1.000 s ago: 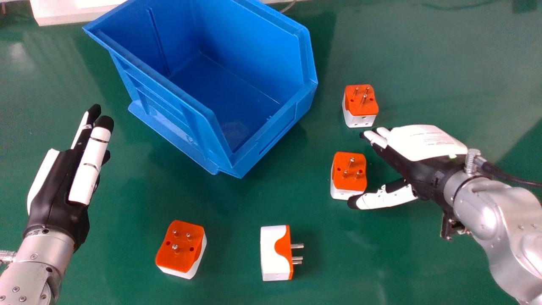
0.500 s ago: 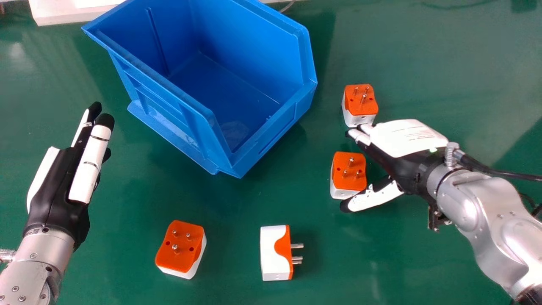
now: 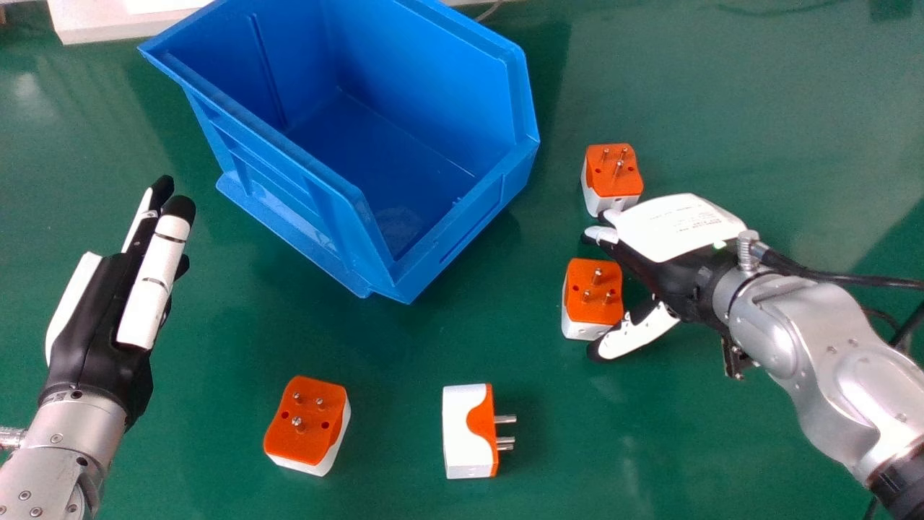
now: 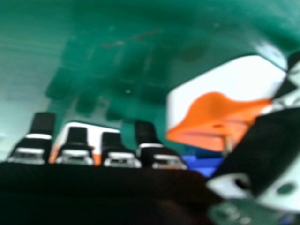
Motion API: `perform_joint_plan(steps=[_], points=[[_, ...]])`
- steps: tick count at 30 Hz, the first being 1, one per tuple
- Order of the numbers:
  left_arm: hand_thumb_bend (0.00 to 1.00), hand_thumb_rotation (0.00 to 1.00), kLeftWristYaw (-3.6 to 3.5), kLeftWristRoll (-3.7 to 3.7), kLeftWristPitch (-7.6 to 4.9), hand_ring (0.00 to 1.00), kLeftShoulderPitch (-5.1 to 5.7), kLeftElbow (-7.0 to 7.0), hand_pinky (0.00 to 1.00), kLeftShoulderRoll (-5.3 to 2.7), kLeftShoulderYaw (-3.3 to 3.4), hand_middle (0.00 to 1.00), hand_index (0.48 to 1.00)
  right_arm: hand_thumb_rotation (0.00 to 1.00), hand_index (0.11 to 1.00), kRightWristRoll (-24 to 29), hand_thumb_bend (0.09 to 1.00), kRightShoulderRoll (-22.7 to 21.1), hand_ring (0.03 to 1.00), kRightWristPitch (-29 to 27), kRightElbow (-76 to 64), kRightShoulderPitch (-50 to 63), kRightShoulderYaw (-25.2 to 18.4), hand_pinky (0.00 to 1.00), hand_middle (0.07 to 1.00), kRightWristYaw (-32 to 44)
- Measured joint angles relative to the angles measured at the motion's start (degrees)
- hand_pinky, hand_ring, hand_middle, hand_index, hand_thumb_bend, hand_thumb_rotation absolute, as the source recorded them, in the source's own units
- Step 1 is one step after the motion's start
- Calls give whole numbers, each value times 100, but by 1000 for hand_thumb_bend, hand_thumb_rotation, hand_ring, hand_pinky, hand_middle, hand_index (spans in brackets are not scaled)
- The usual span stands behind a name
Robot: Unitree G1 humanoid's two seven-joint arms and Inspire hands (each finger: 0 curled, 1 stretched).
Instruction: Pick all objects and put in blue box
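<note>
- The plug adapter (image 3: 592, 292), right of centre in the head view, lies just left of the right hand (image 3: 675, 227), across the mouth between fingers and thumb.
- That hand is nearer than the left hand (image 3: 94, 310), at the frame's left.
- Its fingers and thumb stand apart, unclamped; I cannot tell whether the thumb touches.
- Closing needs the thumb and fingers on opposite sides, pins upright between.

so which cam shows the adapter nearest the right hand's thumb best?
Head view: the orange face of the adapter, all three pins and a white side show, nearly unobstructed. The right hand view shows its white body, part of the orange face and a pin; the thumb hides one end.
</note>
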Motion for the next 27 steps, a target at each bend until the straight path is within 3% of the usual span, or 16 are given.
perform_joint_plan(steps=[8, 17, 27], points=[[471, 1000, -2, -3, 40, 1000, 56, -139, 982, -32, 2, 1000, 1000, 437, 889, -49, 532, 78, 957, 30, 127, -104, 66, 855, 960, -35], [479, 1000, -2, -5, 43, 1000, 58, -142, 979, -48, 2, 1000, 1000, 379, 881, -41, 527, 212, 956, 171, 158, -144, 66, 842, 957, -22], [489, 1000, -1, -3, 52, 1000, 42, -151, 976, -50, 2, 1000, 1000, 385, 881, -42, 533, 229, 955, 235, 129, -151, 92, 841, 955, -16]])
